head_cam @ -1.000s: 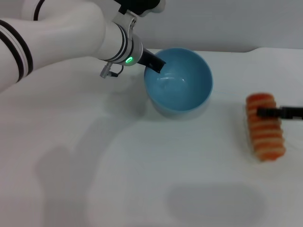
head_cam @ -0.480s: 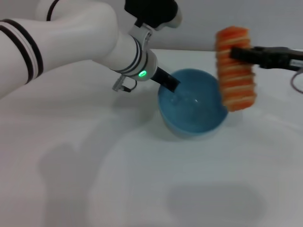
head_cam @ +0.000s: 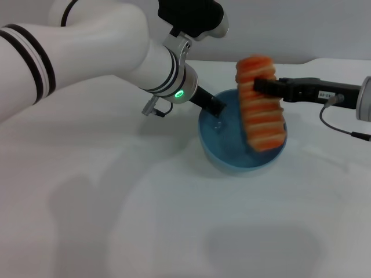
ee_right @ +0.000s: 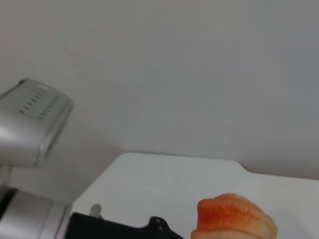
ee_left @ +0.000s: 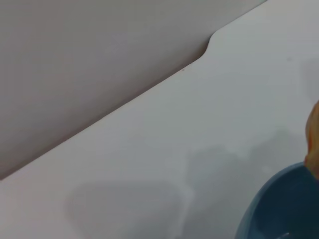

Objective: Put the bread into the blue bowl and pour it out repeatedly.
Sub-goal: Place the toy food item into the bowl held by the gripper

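The orange-brown bread (head_cam: 259, 102) with pale ridges hangs over the blue bowl (head_cam: 223, 145), its lower end inside the rim. My right gripper (head_cam: 261, 88) reaches in from the right and is shut on the bread near its upper end. My left gripper (head_cam: 215, 108) comes from the upper left and is shut on the bowl's far-left rim. The right wrist view shows the bread's top (ee_right: 233, 217); the left wrist view shows a slice of the bowl (ee_left: 281, 209) and a sliver of bread (ee_left: 314, 144).
The white table (head_cam: 174, 220) spreads out in front of the bowl. Its back edge meets a grey wall (ee_left: 89, 59). A thin cable (head_cam: 342, 128) trails from the right arm at the far right.
The right gripper has lifted the bread off the table at the right and carried it left, up over the bowl. The left arm has shifted the bowl slightly right and forward.
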Controlling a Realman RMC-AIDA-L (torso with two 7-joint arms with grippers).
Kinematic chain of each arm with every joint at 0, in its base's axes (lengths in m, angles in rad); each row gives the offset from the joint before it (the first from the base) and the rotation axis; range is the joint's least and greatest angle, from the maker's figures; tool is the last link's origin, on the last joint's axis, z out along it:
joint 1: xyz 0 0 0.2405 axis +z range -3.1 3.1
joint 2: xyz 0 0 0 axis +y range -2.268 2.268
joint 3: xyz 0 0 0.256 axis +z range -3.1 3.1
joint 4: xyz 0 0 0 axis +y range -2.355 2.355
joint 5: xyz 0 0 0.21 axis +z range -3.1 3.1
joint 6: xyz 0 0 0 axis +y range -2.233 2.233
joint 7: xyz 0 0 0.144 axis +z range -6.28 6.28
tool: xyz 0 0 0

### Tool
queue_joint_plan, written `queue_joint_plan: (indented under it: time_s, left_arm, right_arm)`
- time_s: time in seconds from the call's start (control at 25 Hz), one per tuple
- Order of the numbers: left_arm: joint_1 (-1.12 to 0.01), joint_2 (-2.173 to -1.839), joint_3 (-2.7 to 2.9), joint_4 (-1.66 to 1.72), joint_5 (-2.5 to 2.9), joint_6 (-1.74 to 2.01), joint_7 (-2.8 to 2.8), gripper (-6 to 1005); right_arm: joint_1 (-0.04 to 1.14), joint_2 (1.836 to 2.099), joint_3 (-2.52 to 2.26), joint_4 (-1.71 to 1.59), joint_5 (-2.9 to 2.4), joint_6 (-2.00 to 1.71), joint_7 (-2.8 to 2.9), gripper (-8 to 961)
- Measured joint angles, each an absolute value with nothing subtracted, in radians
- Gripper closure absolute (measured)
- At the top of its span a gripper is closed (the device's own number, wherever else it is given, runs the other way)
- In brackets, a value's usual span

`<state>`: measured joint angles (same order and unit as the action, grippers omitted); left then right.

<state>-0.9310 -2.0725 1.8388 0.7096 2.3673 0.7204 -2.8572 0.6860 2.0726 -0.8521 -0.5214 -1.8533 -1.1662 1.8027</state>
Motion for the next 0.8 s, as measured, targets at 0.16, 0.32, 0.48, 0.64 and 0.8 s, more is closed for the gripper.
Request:
queue_joint_plan:
  time_s: [0.16, 0.32, 0.48, 0.64, 0.8]
  left_arm:
    - [-0.930, -2.072, 1.838, 0.707, 2.367, 0.715, -2.857, 999]
    - [-0.926, -2.071, 1.833, 0.706, 2.364, 0.708, -2.857, 999]
    - [-0.920, -2.069, 1.837, 0.706, 2.362, 0.704, -2.856, 1000]
    - [-0.918, -2.069, 1.837, 0.703, 2.362, 0.696, -2.855, 1000]
    - [-0.916, -2.068, 1.837, 0.702, 2.362, 0.694, -2.855, 1000]
  right_arm:
    - [0.699, 2.075, -0.860, -0.486, -1.846, -1.162, 1.759, 659]
    - [0.723, 2.076, -0.861, -0.436, -1.844, -1.144, 1.731, 640]
    - [0.722, 2.076, -0.856, -0.433, -1.843, -1.137, 1.720, 620]
    - [0.709, 2.071, -0.856, -0.438, -1.814, -1.145, 1.720, 489]
    - [0.703, 2.070, -0.858, -0.440, -1.806, -1.155, 1.720, 449]
